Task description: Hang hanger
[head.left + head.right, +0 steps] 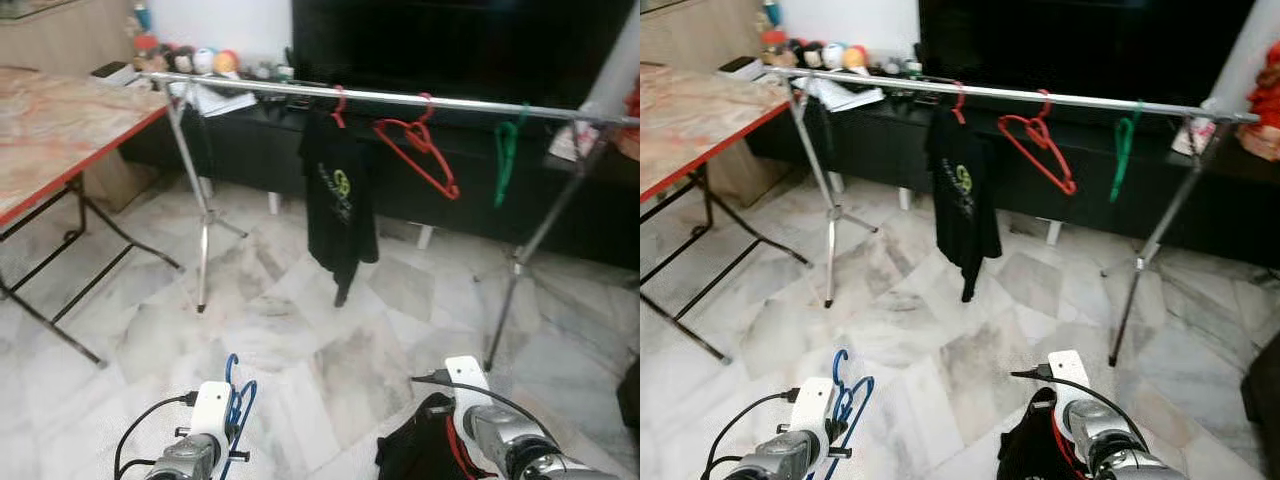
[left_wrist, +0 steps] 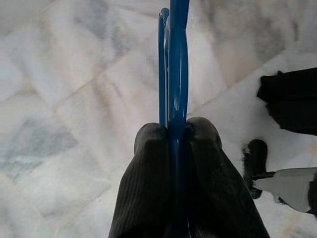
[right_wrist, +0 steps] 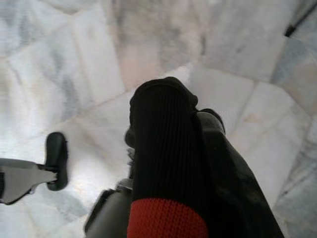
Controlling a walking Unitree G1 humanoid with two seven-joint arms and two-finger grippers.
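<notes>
Not yet hung: blue hanger (image 1: 234,400) down low on the left, pinched between the fingers (image 2: 148,168) of the left gripper (image 2: 171,148), well short of the rail (image 1: 400,98). Farther along that rail, already in place: black shirt (image 1: 338,200) on a red hook, bare red hanger (image 1: 420,150), green hanger (image 1: 506,155). Still to do: walk closer, raise, hook over a free stretch. Right gripper (image 3: 168,99) low by the floor, wrapped in dark cloth (image 1: 415,450) with a red band; grip there impossible to judge
</notes>
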